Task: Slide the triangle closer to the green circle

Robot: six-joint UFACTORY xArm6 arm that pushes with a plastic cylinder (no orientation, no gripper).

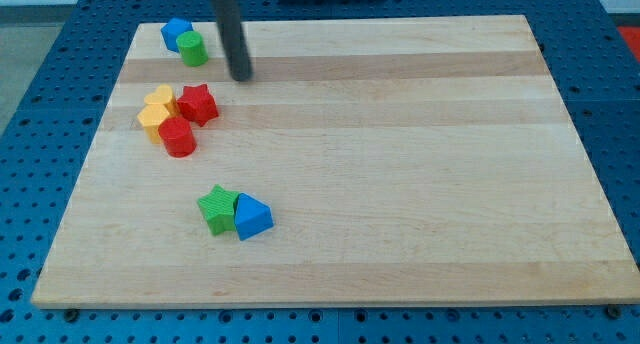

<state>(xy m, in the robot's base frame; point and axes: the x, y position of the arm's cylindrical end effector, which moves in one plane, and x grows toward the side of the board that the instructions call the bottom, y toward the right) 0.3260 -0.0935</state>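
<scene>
A blue triangle (252,217) lies in the lower left part of the wooden board, touching a green star (218,207) on its left. A green circle (192,49) stands at the board's top left, touching a blue block (176,33) behind it. My tip (242,77) rests on the board just right of the green circle and a little below it, far above the blue triangle. It touches no block.
A cluster sits at the left: a red star (198,103), a red circle (177,138) and two yellow blocks (156,109). The board's edge (330,304) runs along the view's bottom, with a blue perforated table around it.
</scene>
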